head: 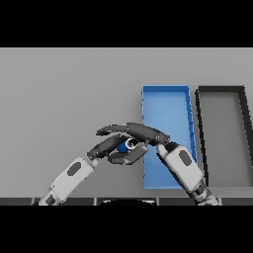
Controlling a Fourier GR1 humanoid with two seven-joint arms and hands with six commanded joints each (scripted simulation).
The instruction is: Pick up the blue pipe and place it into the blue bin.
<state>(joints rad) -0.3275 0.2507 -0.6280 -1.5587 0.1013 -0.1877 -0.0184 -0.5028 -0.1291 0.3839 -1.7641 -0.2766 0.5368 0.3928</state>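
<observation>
The blue pipe [123, 146] is short, with a pale round end facing right, and sits just left of the blue bin [165, 101]. My right hand [147, 133] reaches in from the lower right. Its fingers are open around the pipe, not yet gripping it. My left hand [105, 147] comes in from the lower left with its fingers cupped under the pipe, their tips near the pipe's right end. The two hands overlap, so most of the pipe is hidden. The bin's near left corner is in plain view, nearer and to the left of my right wrist.
A dark grey bin [225, 133] stands directly to the right of the blue bin, their long sides nearly touching. The grey table [64, 89] spreads out to the left and far side.
</observation>
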